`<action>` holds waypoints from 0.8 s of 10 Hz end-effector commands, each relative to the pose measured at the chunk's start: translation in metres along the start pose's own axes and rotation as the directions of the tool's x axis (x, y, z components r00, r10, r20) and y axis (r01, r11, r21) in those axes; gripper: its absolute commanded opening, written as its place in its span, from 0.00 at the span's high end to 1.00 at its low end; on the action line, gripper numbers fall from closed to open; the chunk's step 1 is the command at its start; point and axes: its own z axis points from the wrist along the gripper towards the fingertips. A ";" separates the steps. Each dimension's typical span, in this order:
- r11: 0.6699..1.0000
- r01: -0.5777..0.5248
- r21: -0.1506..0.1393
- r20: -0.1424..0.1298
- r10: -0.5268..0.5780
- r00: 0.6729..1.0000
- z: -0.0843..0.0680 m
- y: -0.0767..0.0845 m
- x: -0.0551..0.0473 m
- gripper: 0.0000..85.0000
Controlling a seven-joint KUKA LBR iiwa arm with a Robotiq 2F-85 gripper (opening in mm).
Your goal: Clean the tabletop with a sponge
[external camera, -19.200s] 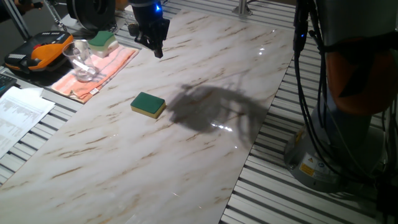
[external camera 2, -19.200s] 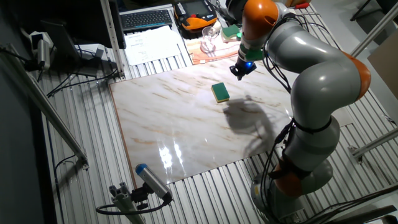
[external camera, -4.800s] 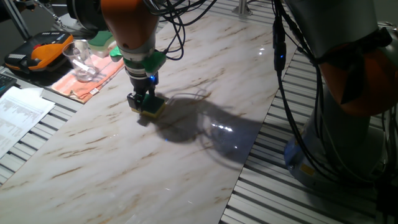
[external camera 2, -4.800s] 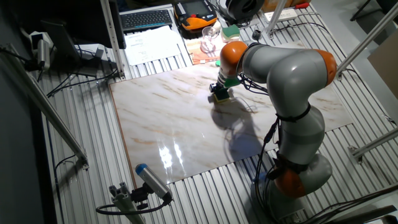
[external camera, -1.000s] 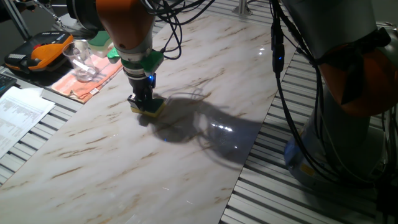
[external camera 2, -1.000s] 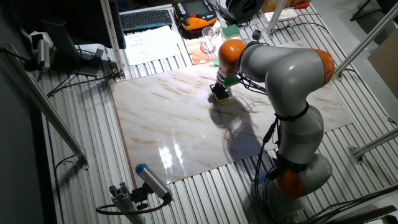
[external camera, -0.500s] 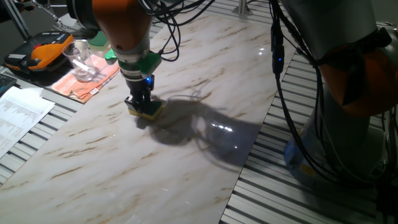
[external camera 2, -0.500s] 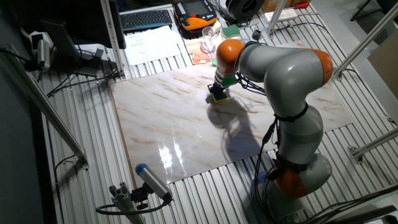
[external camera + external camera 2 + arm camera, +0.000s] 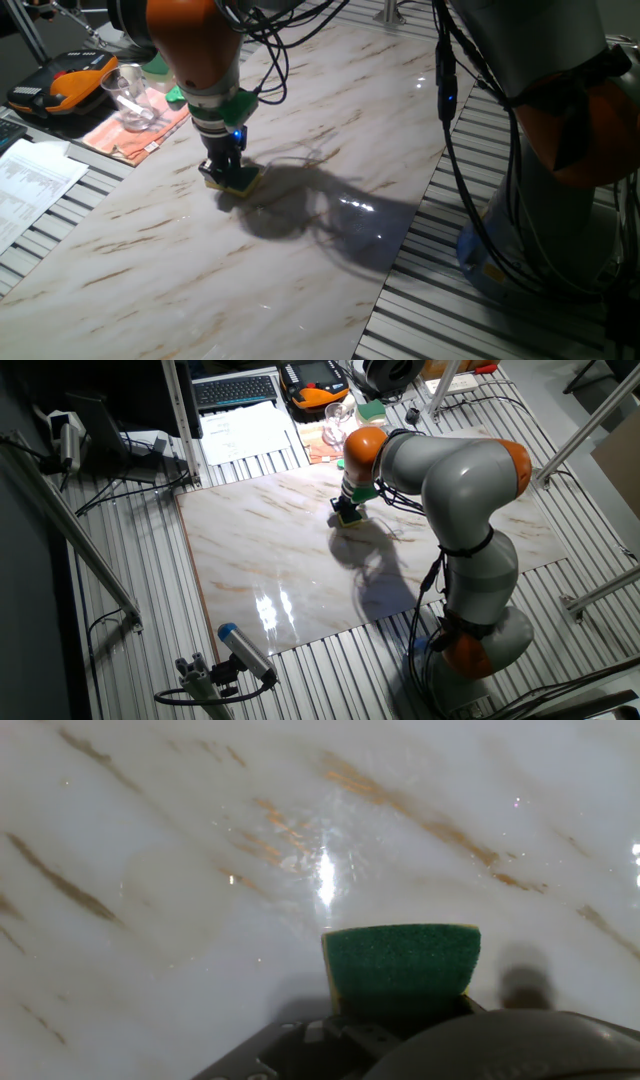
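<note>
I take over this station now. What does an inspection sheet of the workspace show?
Surface: marble tabletop, glossy, no spill seen.
Job's things: sponge green side up, flat on the tabletop.
Clutter: glass and second sponge on an orange cloth; papers; keyboard.
Pincer: pincer shut on the sponge.
Cables: black cables hang along the arm.
Surroundings: grey slatted bench.

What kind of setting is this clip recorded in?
Probably a robotics lab: a marble-look tabletop lies on a grey slatted workbench, with a keyboard behind it and cables on the arm. The pincer presses a sponge onto the slab.
</note>
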 end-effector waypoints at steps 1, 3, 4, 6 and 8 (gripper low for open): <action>1.000 0.018 -0.001 -0.001 -0.018 1.000 0.000 -0.004 -0.001 1.00; 0.998 0.058 -0.011 -0.005 -0.058 0.998 -0.001 -0.012 -0.001 1.00; 0.997 0.062 -0.035 -0.028 -0.063 0.998 -0.006 -0.016 -0.001 1.00; 0.995 0.104 0.004 -0.042 -0.104 0.994 -0.013 -0.021 -0.001 1.00; 0.989 0.142 0.030 -0.042 -0.140 0.989 -0.014 -0.026 0.000 1.00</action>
